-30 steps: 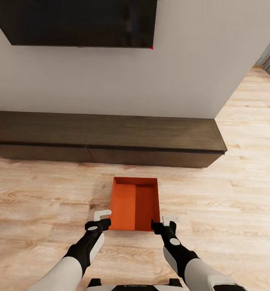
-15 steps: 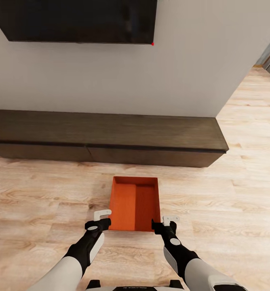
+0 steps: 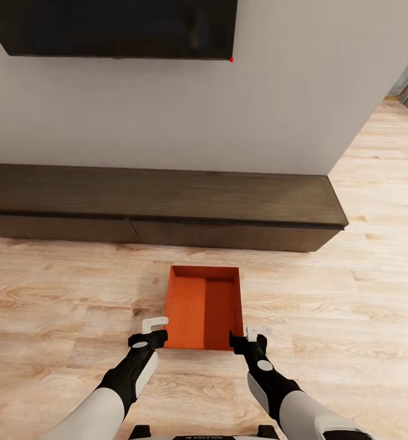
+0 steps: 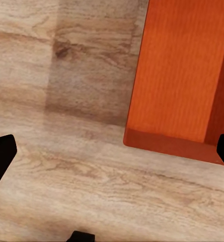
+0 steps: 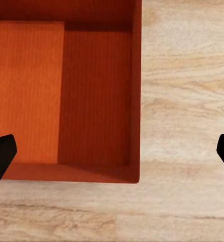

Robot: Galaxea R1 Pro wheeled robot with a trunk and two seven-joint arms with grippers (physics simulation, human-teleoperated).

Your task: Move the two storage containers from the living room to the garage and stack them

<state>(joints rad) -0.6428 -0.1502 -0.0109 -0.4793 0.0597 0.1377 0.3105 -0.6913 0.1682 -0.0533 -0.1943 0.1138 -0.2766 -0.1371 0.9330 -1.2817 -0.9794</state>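
Between the two wide-open grippers, left gripper (image 3: 156,329) and right gripper (image 3: 251,335), the storage container (image 3: 203,305) sits on the wood floor (image 3: 76,293); each near corner wall should be straddled evenly before any squeeze is applied.

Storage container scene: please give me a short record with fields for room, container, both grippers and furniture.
room: living room, light wood-plank floor
container: one orange-red storage container, open top, nothing inside, standing on the planks
left gripper: open, beside the container's near left corner, not gripping
right gripper: open, at the near right corner, not gripping
furniture: long low dark bench against the wall, black TV above it
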